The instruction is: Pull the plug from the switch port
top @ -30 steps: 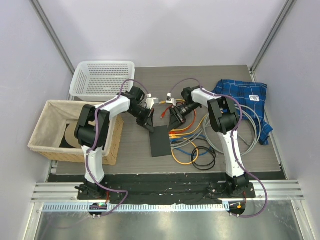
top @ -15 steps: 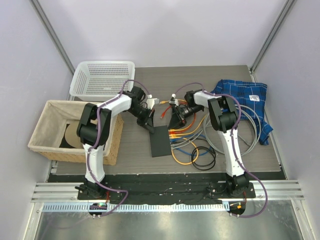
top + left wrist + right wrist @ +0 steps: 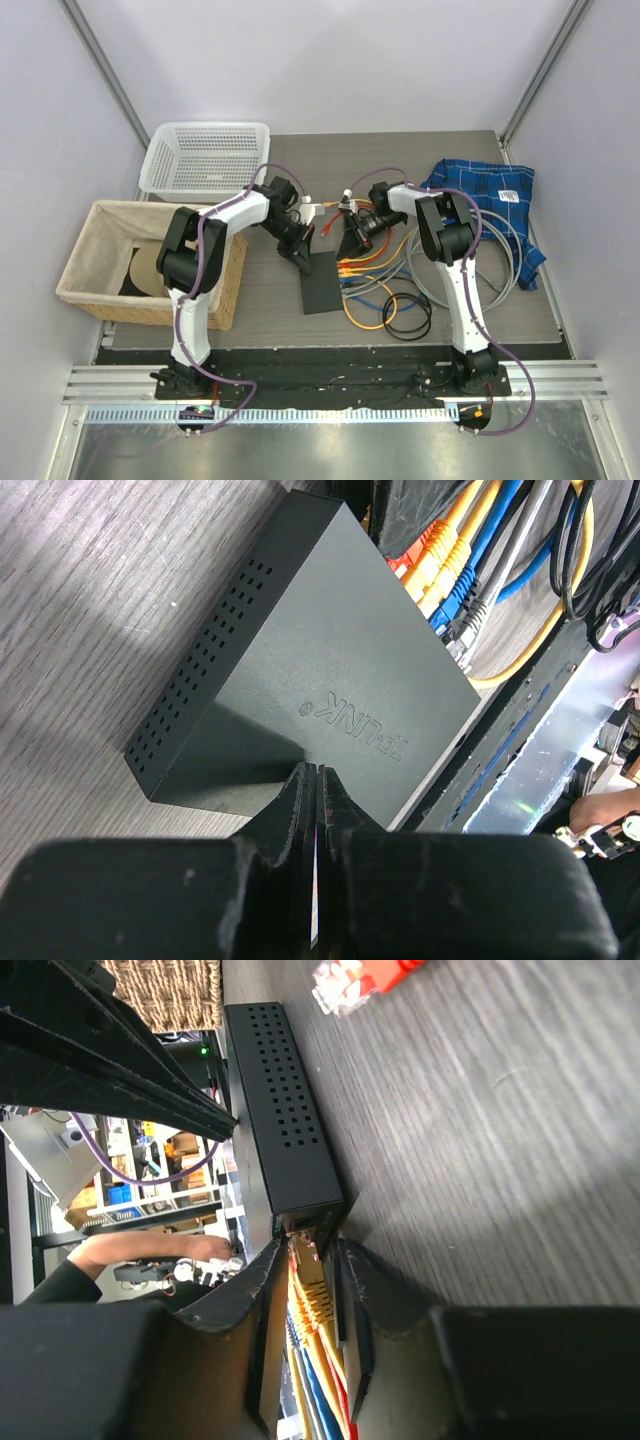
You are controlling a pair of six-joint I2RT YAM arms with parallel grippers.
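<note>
The black switch [image 3: 320, 283] lies flat mid-table, with a row of orange, yellow and blue plugs [image 3: 346, 268] in its right edge. My left gripper [image 3: 299, 253] is shut and empty, its tips resting on the switch's top [image 3: 320, 670] near the far corner. My right gripper [image 3: 351, 243] sits at the far end of the plug row. In the right wrist view its fingers [image 3: 270, 1280] straddle the row, part open around the endmost orange plug [image 3: 318, 1282] right at the switch [image 3: 285, 1110].
A loose red plug [image 3: 327, 227] lies just beyond the switch; it also shows in the right wrist view [image 3: 360, 978]. Cable loops [image 3: 400, 300] spread right of the switch. A plaid cloth [image 3: 490, 200], a white basket [image 3: 205, 158] and a wicker basket [image 3: 95, 265] stand around.
My left gripper has shifted slightly at the switch's far corner. My right gripper has shifted slightly toward the plug row.
</note>
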